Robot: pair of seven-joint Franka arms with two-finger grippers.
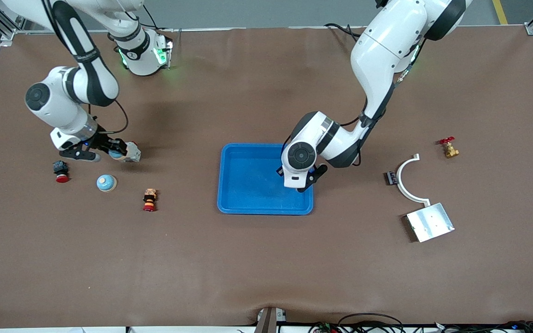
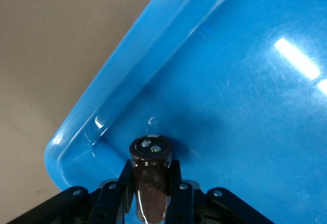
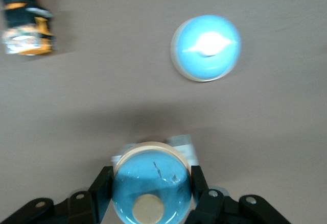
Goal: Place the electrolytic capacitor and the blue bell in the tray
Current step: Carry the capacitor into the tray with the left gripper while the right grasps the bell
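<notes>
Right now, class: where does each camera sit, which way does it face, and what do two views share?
Front: high across the table, facing both arms and the tray.
Left wrist: looks down its claw, shut on a capacitor, into the tray.
Right wrist: looks down its claw, shut on a blue bell; shares the second bell with front.

- In the front view the left claw point(image 1: 304, 184) is mostly hidden under its own wrist over the tray point(image 1: 248, 185), and what it holds does not show there.
- In the left wrist view the capacitor point(image 2: 150, 183) is cut off by the picture's edge.
- In the right wrist view the held blue bell point(image 3: 150, 191) is cut off by the edge, and the red-and-orange stacked part point(image 3: 23, 22) is blurred and cropped.
- The small black piece point(image 1: 391, 177) beside the white curved bracket point(image 1: 405, 182) is too small to identify.
</notes>
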